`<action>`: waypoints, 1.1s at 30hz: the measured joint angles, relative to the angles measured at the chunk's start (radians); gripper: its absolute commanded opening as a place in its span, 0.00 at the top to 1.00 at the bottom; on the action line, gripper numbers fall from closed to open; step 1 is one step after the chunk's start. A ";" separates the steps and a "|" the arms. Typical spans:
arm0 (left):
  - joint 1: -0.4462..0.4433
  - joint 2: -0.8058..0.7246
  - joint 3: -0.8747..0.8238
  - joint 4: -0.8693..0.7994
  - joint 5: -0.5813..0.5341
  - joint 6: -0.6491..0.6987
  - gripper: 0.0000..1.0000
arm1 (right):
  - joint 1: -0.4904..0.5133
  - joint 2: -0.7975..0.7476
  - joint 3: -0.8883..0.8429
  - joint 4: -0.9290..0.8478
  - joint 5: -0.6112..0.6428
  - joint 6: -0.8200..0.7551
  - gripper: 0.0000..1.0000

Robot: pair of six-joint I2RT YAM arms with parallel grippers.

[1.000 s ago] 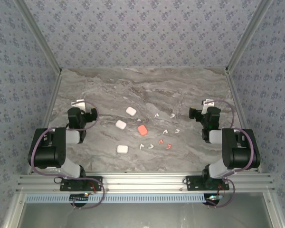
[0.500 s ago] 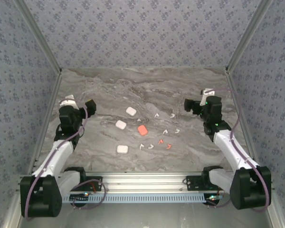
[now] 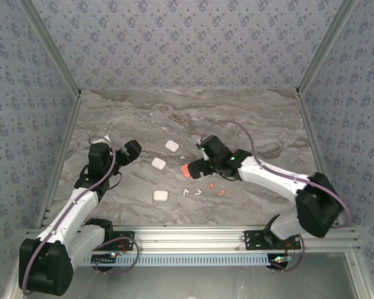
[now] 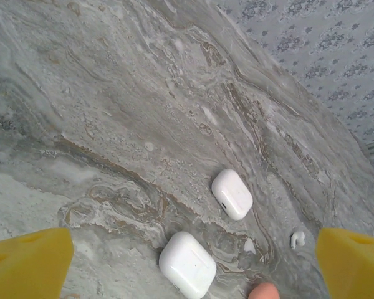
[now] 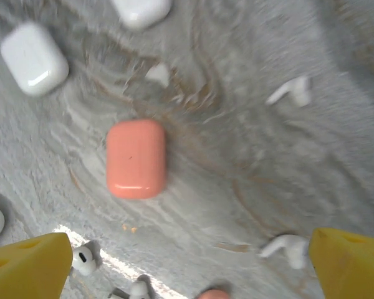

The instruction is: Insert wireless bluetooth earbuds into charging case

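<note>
Now the right hand hangs wide open and empty over the orange case, the left hand equally open.

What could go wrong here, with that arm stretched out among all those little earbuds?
1. The right claw hangs open just by the orange case, with white earbuds scattered close by; coming down, it could flick one away.
2. The buds are tiny next to the claw's wide fingers, so one may slip or twist when pinched.
3. The orange case looks shut; no bud can go in until it is opened.
</note>
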 measured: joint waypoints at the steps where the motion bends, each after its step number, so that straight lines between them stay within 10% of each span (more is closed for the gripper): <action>1: -0.005 0.004 0.000 0.000 0.000 -0.005 0.01 | 0.014 0.035 0.019 -0.008 0.004 0.000 0.01; 33: -0.045 0.026 0.000 0.000 -0.006 -0.033 0.01 | 0.111 0.445 0.281 -0.109 0.110 -0.012 0.41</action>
